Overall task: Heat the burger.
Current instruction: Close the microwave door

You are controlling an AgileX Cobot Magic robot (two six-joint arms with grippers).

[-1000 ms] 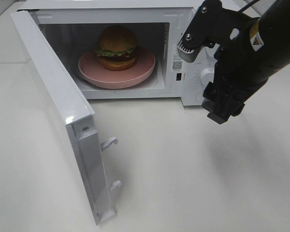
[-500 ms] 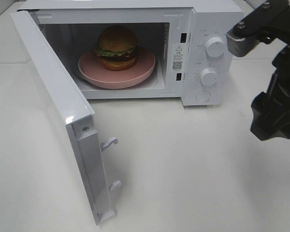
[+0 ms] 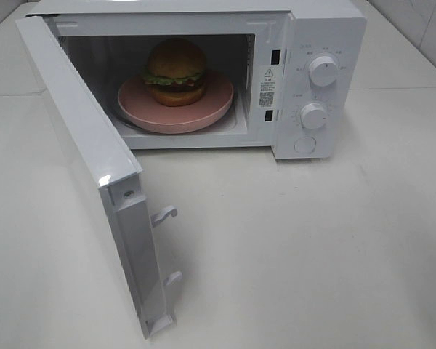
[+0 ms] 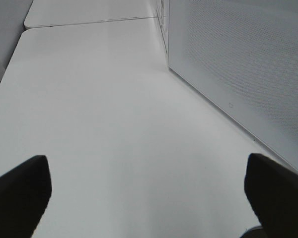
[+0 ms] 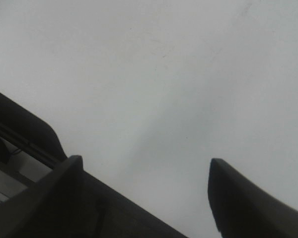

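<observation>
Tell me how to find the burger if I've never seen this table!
Look for the white microwave with its door swung open. Inside sits a round pink plate, and the burger stands on it. It is the only food there: a shiny brown bun with frilly green lettuce.

Golden-bunned burger [image 3: 176, 71], upright on pink plate [image 3: 203, 109], inside open microwave [image 3: 316, 43]

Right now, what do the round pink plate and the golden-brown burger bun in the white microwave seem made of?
Round pink plate: matte plastic or ceramic, I cannot tell which; even colour, thick rim, no sharp glare. Golden-brown burger bun: smooth and slightly shiny, perhaps a plastic model, though real bread is possible.
</observation>
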